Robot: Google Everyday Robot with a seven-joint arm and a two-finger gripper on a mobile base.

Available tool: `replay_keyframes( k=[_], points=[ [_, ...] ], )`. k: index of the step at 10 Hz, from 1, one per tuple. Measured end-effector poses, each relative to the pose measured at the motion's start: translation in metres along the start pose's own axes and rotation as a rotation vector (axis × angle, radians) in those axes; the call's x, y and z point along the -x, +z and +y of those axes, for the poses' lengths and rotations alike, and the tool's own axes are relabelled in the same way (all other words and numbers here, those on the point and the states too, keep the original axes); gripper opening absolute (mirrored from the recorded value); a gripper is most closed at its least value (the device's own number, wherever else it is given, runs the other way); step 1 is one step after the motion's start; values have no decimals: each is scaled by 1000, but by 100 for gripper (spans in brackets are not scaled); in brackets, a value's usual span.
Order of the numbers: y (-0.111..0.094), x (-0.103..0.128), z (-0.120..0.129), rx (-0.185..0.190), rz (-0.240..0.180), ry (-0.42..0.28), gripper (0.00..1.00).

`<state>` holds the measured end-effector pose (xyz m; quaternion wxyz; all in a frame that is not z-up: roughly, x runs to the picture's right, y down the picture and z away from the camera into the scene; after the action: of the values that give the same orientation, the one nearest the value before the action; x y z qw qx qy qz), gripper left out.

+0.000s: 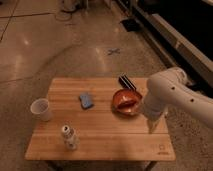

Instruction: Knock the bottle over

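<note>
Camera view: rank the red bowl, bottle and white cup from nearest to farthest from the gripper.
Gripper hangs over the table's right side.
1. Red bowl, just left of it.
2. Bottle, front left.
3. White cup, far left edge.

the white arm (170, 92) reaches in from 3 o'clock, elbow bent. its gripper (151, 125) hangs at 4 o'clock, pointing down.

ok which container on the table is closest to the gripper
The orange bowl, close beside the gripper over the right end of the table. The white cup and the bottle stand at the far end.
</note>
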<state>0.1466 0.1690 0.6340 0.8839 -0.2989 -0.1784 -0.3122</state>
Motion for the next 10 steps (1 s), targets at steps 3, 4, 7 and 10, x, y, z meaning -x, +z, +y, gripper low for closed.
replay_keyframes(
  k=[3,4,7,10],
  points=[
    [36,38,-3,22,22,-108,69],
    [45,46,-11,21,35,-132,69],
    [67,93,-36,18,43,-216,69],
    [71,142,-35,21,-8,-280,69]
  ],
)
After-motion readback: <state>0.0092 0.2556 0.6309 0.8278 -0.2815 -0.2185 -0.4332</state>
